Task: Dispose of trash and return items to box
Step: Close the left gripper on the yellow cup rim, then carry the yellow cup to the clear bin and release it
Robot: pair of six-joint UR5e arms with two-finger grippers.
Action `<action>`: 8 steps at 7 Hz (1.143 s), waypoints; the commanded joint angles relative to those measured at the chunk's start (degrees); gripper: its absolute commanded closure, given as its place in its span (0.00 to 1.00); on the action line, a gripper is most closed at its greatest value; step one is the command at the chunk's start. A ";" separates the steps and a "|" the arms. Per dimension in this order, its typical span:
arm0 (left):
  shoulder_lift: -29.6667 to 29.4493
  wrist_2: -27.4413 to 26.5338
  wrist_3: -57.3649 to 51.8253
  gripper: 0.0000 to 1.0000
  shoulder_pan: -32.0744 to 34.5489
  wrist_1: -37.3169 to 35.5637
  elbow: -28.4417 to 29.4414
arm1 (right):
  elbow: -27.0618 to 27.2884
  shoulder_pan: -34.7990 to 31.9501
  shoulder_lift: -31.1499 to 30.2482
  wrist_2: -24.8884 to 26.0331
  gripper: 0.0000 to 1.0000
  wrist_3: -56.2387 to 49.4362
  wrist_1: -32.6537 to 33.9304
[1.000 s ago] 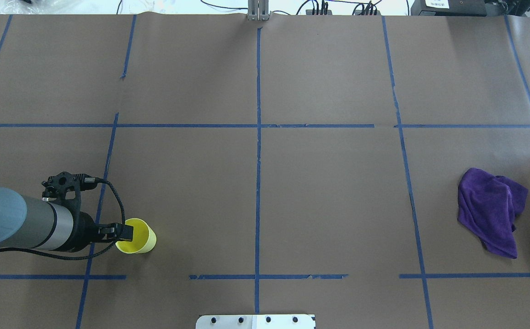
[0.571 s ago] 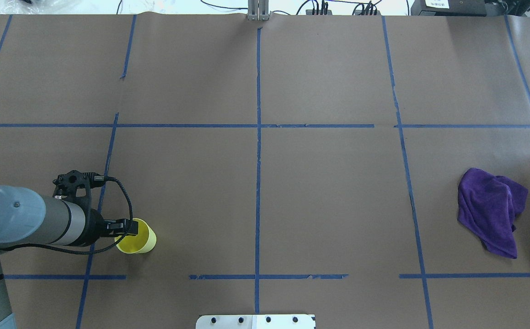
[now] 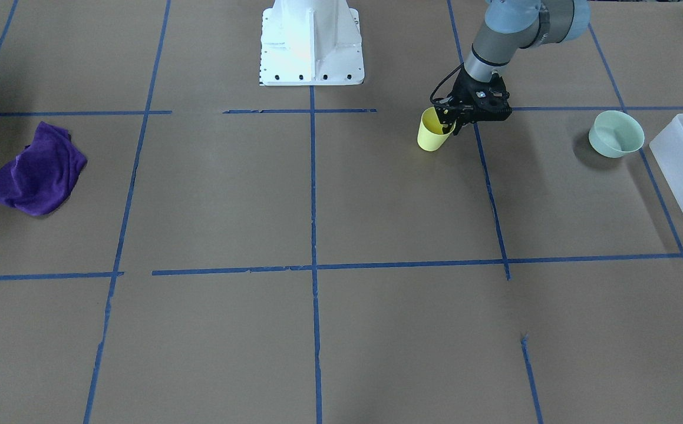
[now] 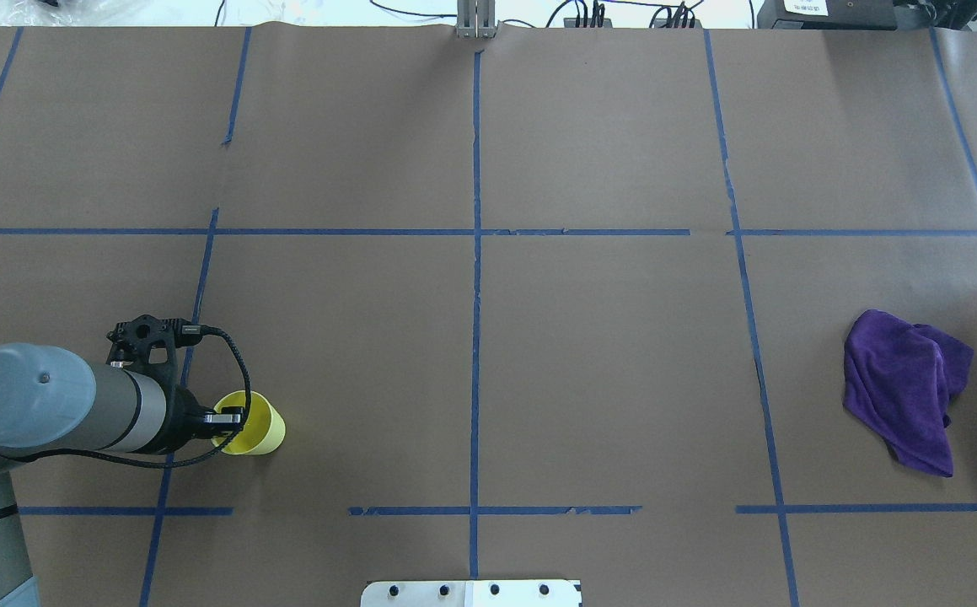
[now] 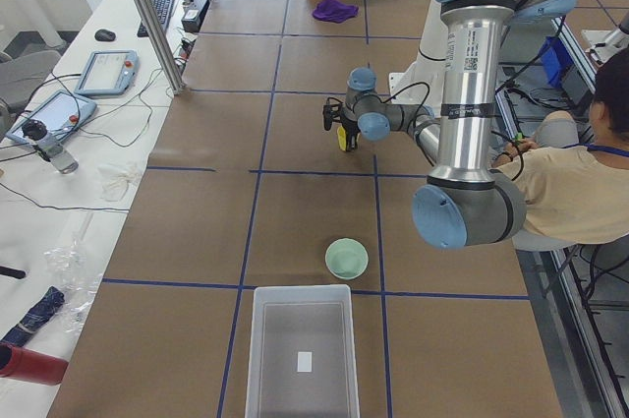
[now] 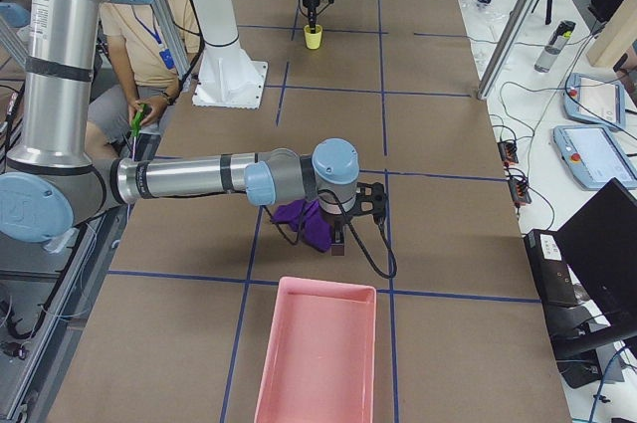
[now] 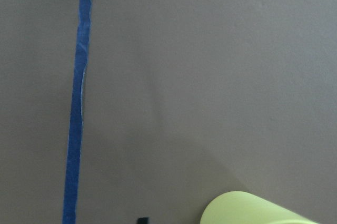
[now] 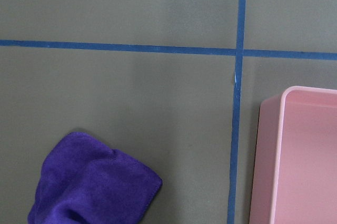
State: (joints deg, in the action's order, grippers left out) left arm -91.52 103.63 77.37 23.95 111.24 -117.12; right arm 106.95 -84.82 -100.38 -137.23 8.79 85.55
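The pale-yellow cup stands on the brown paper at the near left; it also shows in the front view and the left wrist view. My left gripper is closing on the cup's rim, one finger inside and one outside, and shows in the front view. The mint-green bowl sits beside the frosted box, apart from it. My right gripper hovers over the purple cloth; I cannot tell if it is open or shut.
The purple cloth lies at the right. A pink bin stands by it, at the table's right end. The white robot base is at the near middle edge. A person sits behind the robot.
My left arm has swung a little to the right and the gripper has settled onto the cup's rim. The cup has shifted slightly away from the near edge.
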 commanded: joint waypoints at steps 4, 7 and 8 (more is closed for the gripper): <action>7.65 4.79 -10.74 1.00 16.32 -0.06 -11.73 | -0.25 0.87 -0.07 -1.72 0.00 0.44 -5.45; 15.58 21.10 -62.49 1.00 50.53 0.64 -0.56 | -0.17 1.76 -0.08 -1.81 0.00 0.44 -5.83; 14.46 26.65 -81.66 1.00 59.80 0.56 11.09 | -0.17 1.85 -0.08 -1.81 0.00 0.53 -5.83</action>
State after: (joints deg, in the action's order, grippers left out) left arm -77.22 122.09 22.36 68.92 111.75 -118.77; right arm 106.79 -83.12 -100.46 -139.03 9.27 79.79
